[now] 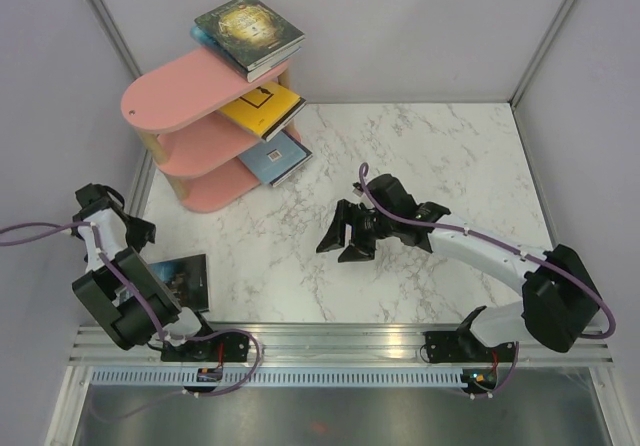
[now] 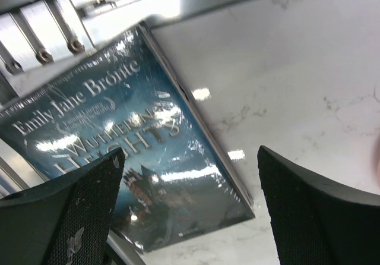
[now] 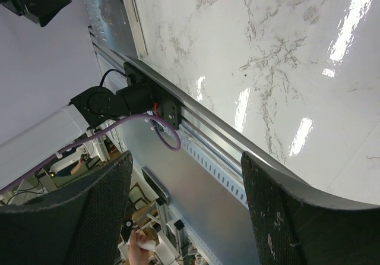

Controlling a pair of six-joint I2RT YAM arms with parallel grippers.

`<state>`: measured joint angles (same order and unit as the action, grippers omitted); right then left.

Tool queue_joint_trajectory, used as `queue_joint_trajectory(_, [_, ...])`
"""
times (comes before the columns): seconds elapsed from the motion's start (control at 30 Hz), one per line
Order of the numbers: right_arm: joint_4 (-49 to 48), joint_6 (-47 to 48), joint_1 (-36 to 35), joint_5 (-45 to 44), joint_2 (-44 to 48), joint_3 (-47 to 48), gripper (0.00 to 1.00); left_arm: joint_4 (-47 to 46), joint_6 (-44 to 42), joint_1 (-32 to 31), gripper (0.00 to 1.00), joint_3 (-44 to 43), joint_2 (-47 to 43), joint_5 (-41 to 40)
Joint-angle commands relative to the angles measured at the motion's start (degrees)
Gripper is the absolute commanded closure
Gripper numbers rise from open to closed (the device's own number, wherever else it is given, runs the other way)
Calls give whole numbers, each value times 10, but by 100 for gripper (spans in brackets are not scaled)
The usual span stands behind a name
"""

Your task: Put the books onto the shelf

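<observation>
Your marble table point(image 1: 450, 166) carries the pink shelf point(image 1: 180, 91) at its far left corner. Your right gripper point(image 3: 187, 158) hangs over mid-table, jaws wide apart and empty. Your left gripper point(image 2: 190, 158) hangs above the near left edge, jaws spread wide, holding nothing. On the shelf: dark books point(image 1: 248, 31) on top, yellow book point(image 1: 262, 109) on the middle board, light blue book point(image 1: 275, 156) on the lowest. The teal book point(image 2: 136, 152) lies flat on the table below the left gripper.
</observation>
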<state>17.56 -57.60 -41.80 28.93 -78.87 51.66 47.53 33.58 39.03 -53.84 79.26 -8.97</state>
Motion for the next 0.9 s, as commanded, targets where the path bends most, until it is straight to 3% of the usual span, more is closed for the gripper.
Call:
queue_joint_trajectory(0.0, [-1, 14, -2, 20, -13, 16, 23, -82, -64, 5, 6, -30, 7, -105])
queue_joint_trajectory(0.17, [-2, 15, -2, 37, -34, 19, 22, -147, -90, 6, 4, -15, 16, -211])
queue_joint_trajectory(0.3, [0, 15, -2, 53, -49, 21, 23, -147, -71, 11, 1, -19, 70, -233])
queue_joint_trajectory(0.5, [2, 14, -2, 54, -58, 14, 23, -190, -38, 66, 0, 33, 119, -150])
queue_joint_trajectory(0.63, [1, 16, -1, 52, -69, 10, 23, -193, -20, 87, 0, 21, 149, -113])
queue_joint_trajectory(0.73, [-1, 17, -2, 46, -76, 19, 24, -210, 7, 114, 0, 37, 186, -34])
queue_joint_trajectory(0.87, [-2, 16, -1, 34, -80, 28, 24, -223, 30, 112, 1, 59, 194, 6])
